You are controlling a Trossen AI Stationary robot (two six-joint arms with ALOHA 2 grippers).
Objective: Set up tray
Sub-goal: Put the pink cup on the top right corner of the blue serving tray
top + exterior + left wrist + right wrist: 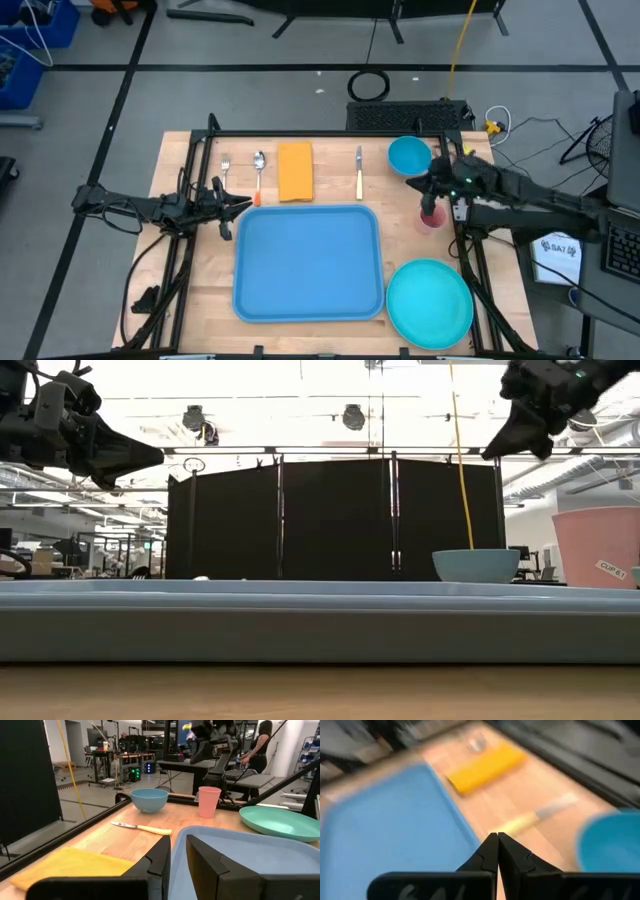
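**Nothing loaded yet: both pincers hover beside an empty tray**

Right now the right pincer (432, 186) hangs above the surface at the far right, between the bowl (409, 155) and the pink cup (431, 215); its own wrist view shows the two fingers pressed together with nothing between them. Judging from where it hovers, the cup or the bowl looks like the step in hand. To do it well, the fingers need to part before descending, then come straight down so the cup, light and tall, is not knocked over, and close on its wall rather than across the rim.

The left pincer (240, 205) waits just off the tray's far-left corner, near the spoon (259, 170); its fingers stand a little apart and hold nothing.

The tray (309, 263) lies flat at the middle of the surface, towards the near edge, with nothing on it.

Counted from above: one tray, one round turquoise plate (430, 303) at the near right, just beside the tray, one bowl, one cup, one knife (359, 172), one yellow napkin (295, 171), one spoon and one fork (227, 171). The cutlery and napkin lie in a row along the far side of the tray.
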